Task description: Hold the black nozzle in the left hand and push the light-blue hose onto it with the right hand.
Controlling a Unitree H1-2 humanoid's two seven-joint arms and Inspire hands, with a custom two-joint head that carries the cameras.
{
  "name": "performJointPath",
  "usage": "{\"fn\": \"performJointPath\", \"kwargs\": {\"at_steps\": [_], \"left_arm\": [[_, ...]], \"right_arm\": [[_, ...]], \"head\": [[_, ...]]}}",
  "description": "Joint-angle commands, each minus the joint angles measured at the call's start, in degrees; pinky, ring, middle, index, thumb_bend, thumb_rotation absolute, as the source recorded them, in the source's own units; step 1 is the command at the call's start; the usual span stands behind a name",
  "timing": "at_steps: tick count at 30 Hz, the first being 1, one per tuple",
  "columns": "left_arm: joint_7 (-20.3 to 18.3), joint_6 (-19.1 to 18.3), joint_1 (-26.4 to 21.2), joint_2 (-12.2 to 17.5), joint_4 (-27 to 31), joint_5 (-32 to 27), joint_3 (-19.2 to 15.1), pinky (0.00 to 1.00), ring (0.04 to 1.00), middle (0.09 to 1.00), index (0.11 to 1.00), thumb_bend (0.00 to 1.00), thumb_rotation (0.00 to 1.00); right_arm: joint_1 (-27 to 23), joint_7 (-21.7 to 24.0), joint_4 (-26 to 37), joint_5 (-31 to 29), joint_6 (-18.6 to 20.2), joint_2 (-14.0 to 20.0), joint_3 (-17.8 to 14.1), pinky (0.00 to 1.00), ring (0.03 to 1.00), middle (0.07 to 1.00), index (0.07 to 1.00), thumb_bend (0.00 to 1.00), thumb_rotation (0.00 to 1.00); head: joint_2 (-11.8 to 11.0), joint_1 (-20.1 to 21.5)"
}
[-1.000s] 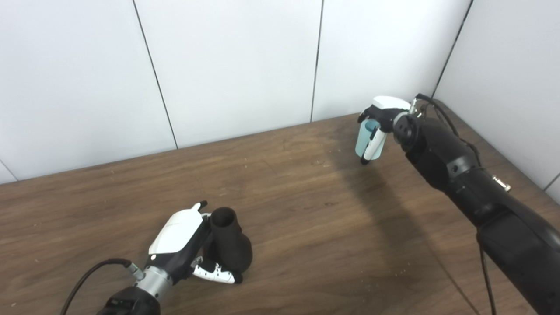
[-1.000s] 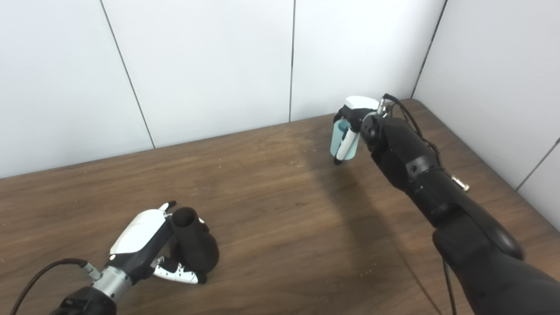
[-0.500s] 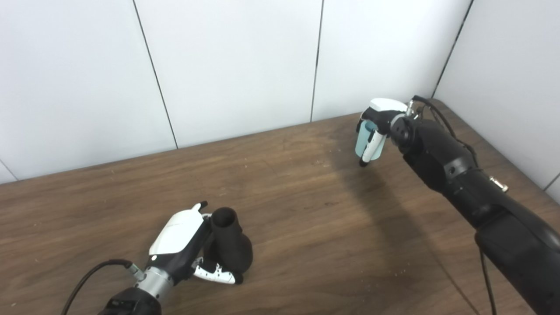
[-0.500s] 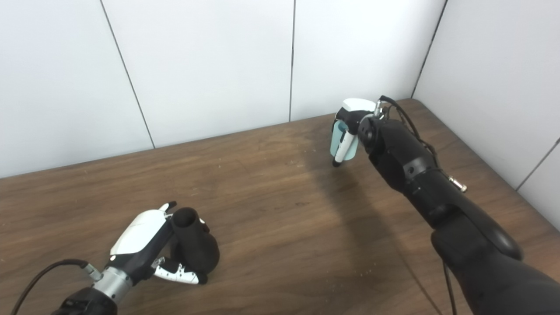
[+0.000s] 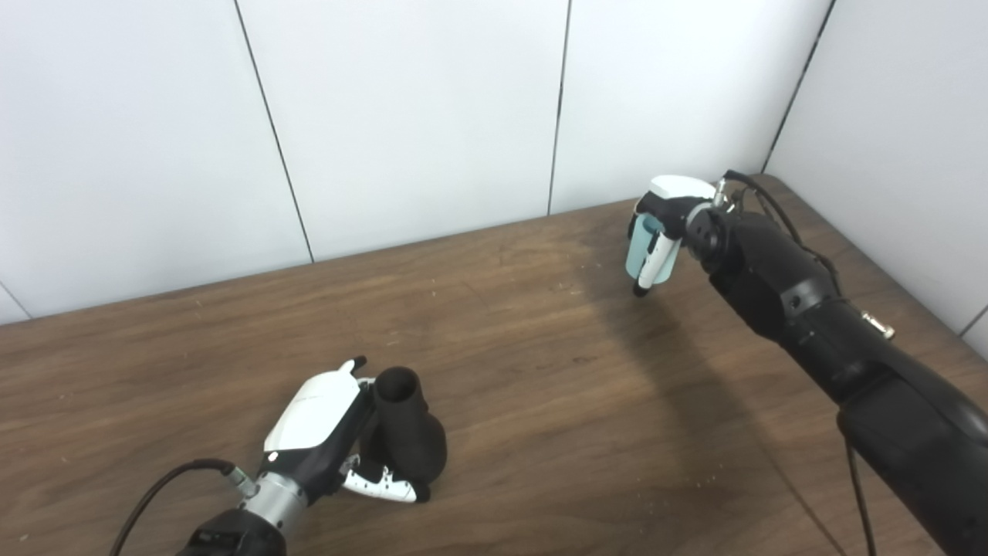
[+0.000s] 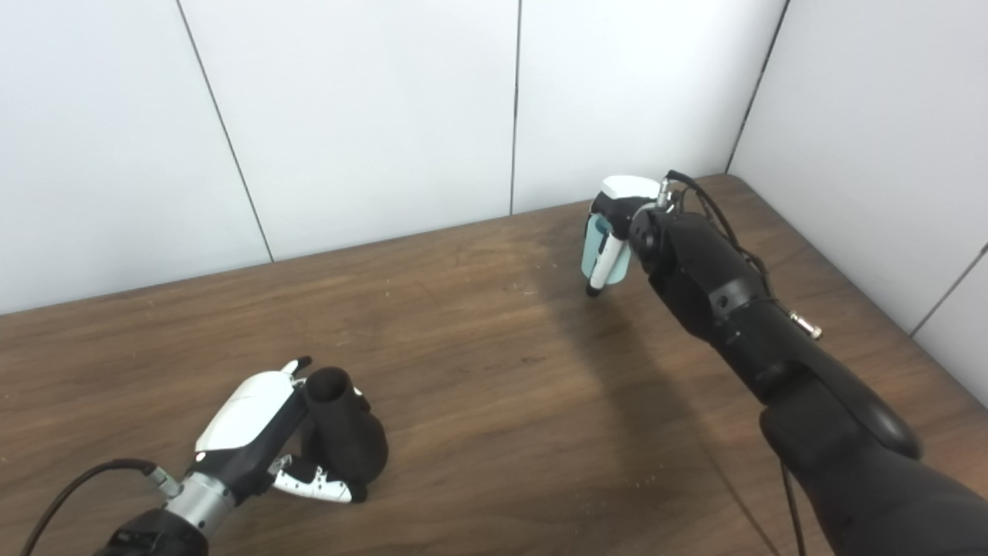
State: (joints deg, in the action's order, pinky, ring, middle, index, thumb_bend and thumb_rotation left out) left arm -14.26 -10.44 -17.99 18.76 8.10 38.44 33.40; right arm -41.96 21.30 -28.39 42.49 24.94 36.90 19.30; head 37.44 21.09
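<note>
The black nozzle point(image 5: 407, 432) stands on the wooden table point(image 5: 540, 386) at the front left, narrow open end up. My left hand point(image 5: 324, 428) is shut on the nozzle, fingers wrapped around its wide lower body. The light-blue hose point(image 5: 639, 249) is a short tube standing upright between my right hand's fingers at the back right, near the wall corner, on the table. The right hand's fingers are still closing around the hose. The two hands are far apart. Both also show in the right eye view: nozzle point(image 6: 343, 436), hose point(image 6: 594, 247).
White wall panels point(image 5: 417, 116) stand behind and to the right of the table. A black cable point(image 5: 166, 483) runs from my left wrist. The right forearm point(image 5: 810, 324) crosses the table's right side.
My right hand has shifted slightly left and lower, while the hose has stayed about where it was. The left hand and the nozzle have barely moved.
</note>
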Motion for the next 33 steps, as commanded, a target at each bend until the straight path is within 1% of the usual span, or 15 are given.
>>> {"fn": "performJointPath", "kwargs": {"at_steps": [1, 3, 5, 7, 9, 16, 24, 27, 29, 33], "left_arm": [[-8.94, -2.08, 5.34, 1.79, -3.64, 1.71, 4.97, 1.0, 0.704, 0.532, 0.45, 0.52, 0.0], [-8.89, -2.12, 5.21, 1.7, -3.85, 1.8, 5.02, 1.0, 0.706, 0.533, 0.45, 0.52, 0.0], [-8.85, -2.2, 5.13, 1.6, -3.93, 1.98, 5.12, 1.0, 0.708, 0.531, 0.45, 0.52, 0.0], [-8.97, -2.46, 5.07, 1.5, -3.76, 2.16, 5.23, 1.0, 0.724, 0.532, 0.448, 0.52, 0.0], [-9.07, -2.63, 5.02, 1.46, -3.55, 2.26, 5.32, 1.0, 0.729, 0.533, 0.447, 0.52, 0.0], [-8.99, -2.76, 4.89, 1.41, -3.47, 2.48, 5.61, 1.0, 0.702, 0.53, 0.45, 0.52, 0.0], [-8.98, -2.84, 4.66, 1.24, -3.34, 2.8, 5.89, 1.0, 0.72, 0.529, 0.451, 0.52, 0.0], [-9.02, -3.11, 4.58, 1.22, -3.13, 3.28, 6.17, 1.0, 0.735, 0.531, 0.449, 0.52, 0.0], [-9.08, -3.39, 4.47, 1.14, -3.02, 3.6, 6.35, 1.0, 0.739, 0.532, 0.448, 0.52, 0.0], [-9.24, -4.24, 4.2, 0.74, -2.91, 4.35, 6.85, 1.0, 0.74, 0.532, 0.448, 0.52, 0.0]], "right_arm": [[-2.17, -1.97, 2.27, 1.63, 0.34, 1.87, -0.41, 0.44, 0.448, 0.488, 0.558, 0.56, 0.0], [-1.56, -2.46, 3.32, 2.3, 0.55, 1.99, -0.25, 0.42, 0.421, 0.474, 0.538, 0.53, 0.0], [-1.03, -3.57, 3.5, 2.77, 0.17, 1.95, -0.31, 0.42, 0.432, 0.488, 0.508, 0.52, 0.0], [-0.45, -4.78, 3.62, 2.85, -0.4, 1.9, -0.58, 0.39, 0.436, 0.497, 0.466, 0.51, 0.0], [-0.05, -5.65, 3.7, 2.81, -0.81, 1.91, -0.75, 0.38, 0.438, 0.5, 0.452, 0.51, 0.0], [0.72, -6.79, 4.55, 2.59, -1.45, 2.21, -1.12, 0.36, 0.442, 0.503, 0.451, 0.5, 0.0], [1.06, -6.15, 7.23, 2.36, -1.48, 2.69, -1.48, 0.38, 0.45, 0.489, 0.454, 0.5, 0.0], [1.21, -4.25, 12.43, 2.33, -0.67, 2.9, -1.97, 0.38, 0.468, 0.51, 0.434, 0.5, 0.0], [1.41, -2.7, 16.67, 2.33, -0.26, 2.91, -2.53, 0.34, 0.43, 0.509, 0.478, 0.5, 0.0], [2.24, -0.41, 24.48, 1.91, 0.43, 2.36, -3.93, 0.31, 0.423, 0.516, 0.502, 0.5, 0.0]], "head": [[0.16, -0.03], [-0.01, -0.21], [-0.02, -0.43], [-0.07, -0.5], [-0.08, -0.52], [0.08, -0.61], [0.46, -1.56], [0.68, -2.4], [0.81, -3.06], [1.01, -4.97]]}}
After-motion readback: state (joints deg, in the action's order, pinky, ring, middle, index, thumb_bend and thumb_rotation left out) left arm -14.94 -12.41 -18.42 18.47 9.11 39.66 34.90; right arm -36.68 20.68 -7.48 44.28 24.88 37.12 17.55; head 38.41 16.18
